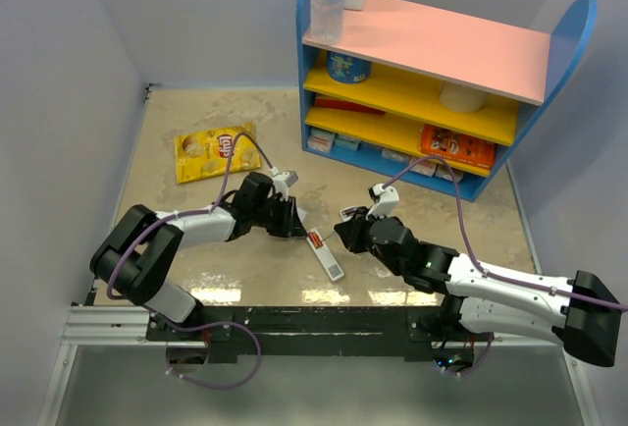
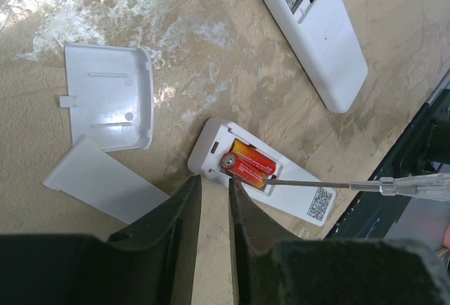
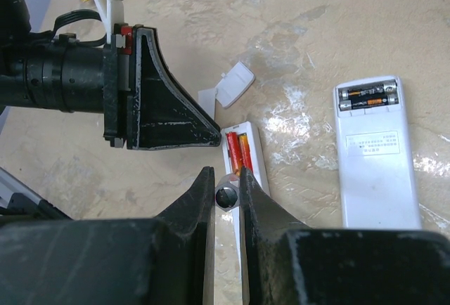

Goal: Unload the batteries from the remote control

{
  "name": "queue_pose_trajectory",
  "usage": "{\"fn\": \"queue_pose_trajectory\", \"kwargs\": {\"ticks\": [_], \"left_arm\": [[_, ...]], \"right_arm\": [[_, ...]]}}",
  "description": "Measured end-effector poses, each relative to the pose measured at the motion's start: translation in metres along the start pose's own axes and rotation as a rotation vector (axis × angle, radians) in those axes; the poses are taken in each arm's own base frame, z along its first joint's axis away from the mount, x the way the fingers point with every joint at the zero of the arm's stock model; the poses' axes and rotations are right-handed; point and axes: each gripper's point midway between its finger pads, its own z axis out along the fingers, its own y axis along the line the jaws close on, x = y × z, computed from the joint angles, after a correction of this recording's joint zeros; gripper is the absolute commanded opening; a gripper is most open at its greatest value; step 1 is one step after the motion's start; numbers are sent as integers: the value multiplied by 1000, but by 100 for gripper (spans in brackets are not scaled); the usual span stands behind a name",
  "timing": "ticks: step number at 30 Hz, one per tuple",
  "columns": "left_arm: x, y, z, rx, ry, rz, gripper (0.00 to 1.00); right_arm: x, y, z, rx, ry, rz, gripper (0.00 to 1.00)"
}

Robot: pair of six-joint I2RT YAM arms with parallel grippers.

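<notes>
The remote control (image 2: 281, 192) is a slim white bar lying back up with its slot open; it also shows in the top view (image 1: 331, 261) and the right wrist view (image 3: 254, 152). Two red-orange batteries (image 2: 247, 168) sit in the slot, one raised at its pale end (image 3: 238, 152). My left gripper (image 2: 214, 180) has its jaws a narrow gap apart, empty, with the tips at the remote's slot end. My right gripper (image 3: 226, 173) is shut on the clear handle of a thin screwdriver (image 2: 330, 184). The screwdriver's tip reaches the batteries.
A wider white device (image 2: 316, 31) with dark batteries lies beyond the remote (image 3: 373, 157). Two white covers (image 2: 109, 98) (image 2: 102, 182) lie on the table to the left. A blue shelf (image 1: 422, 82) stands at the back right, and a yellow chip bag (image 1: 211, 151) lies at the back left.
</notes>
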Motion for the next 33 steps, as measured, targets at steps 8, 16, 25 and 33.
{"fn": "queue_pose_trajectory", "kwargs": {"ticks": [8,16,25,33], "left_arm": [[4,3,6,2,14,-6,20],[1,1,10,22,4,-8,17],[-5,-2,16,38,0,-9,17],[-5,-4,18,36,3,-4,21]], "right_arm": [[1,3,3,-19,1,-43,0],[3,5,8,-31,2,-77,0],[3,7,8,-43,6,-98,0],[-21,21,-3,-74,-25,-105,0]]}}
